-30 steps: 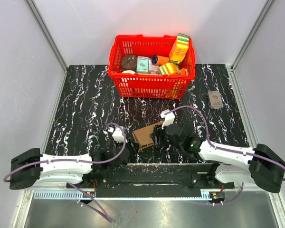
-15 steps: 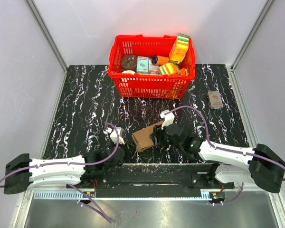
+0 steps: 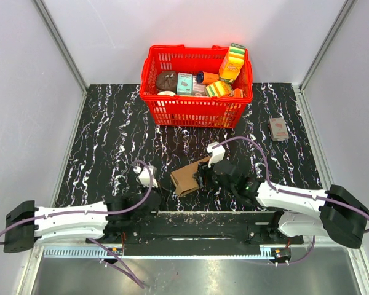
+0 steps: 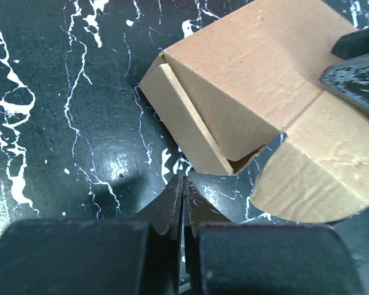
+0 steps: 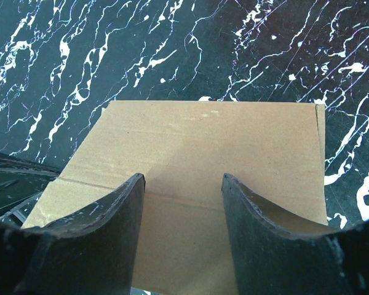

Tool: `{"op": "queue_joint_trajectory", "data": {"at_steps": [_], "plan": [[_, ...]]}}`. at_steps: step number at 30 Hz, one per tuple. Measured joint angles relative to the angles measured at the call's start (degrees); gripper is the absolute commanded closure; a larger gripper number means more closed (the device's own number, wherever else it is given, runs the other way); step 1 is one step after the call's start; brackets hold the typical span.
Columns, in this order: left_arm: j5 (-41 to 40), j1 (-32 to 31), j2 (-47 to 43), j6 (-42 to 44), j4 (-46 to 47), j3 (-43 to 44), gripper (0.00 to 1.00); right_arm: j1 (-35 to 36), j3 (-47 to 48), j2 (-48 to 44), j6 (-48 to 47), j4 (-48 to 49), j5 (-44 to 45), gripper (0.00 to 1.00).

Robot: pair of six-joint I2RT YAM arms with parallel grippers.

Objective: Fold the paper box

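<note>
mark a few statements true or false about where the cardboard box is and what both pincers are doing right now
1. The left pincer is shut with nothing in it. True.
2. The right pincer is clamped shut. False: its fingers stand apart over the brown corrugated cardboard box.
3. The cardboard box lies inside the red plastic basket. False: it lies on the black marbled table, nearer the arms than the basket.
4. A small flat packet lies on the table to the right of the basket. True.
</note>
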Motion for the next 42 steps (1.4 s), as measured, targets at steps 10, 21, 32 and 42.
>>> {"op": "queue_joint_trajectory", "data": {"at_steps": [10, 21, 32, 42], "plan": [[-0.07, 4.87, 4.31, 3.93, 6.88, -0.07, 1.00, 0.00, -0.02, -0.52, 0.02, -0.15, -0.02, 0.41], [9.49, 13.81, 5.11, 10.99, 18.84, -1.64, 1.00, 0.00, -0.33, -0.52, 0.09, -0.02, -0.07, 0.41], [14.95, 14.12, 12.98, 12.72, 24.30, -1.64, 1.00, 0.02, -0.79, -0.59, 0.50, -0.48, -0.24, 0.40], [15.58, 14.32, 12.22, 13.05, 23.47, -1.62, 1.00, 0.02, -1.36, -0.59, 0.63, -0.66, -1.22, 0.41]]}}
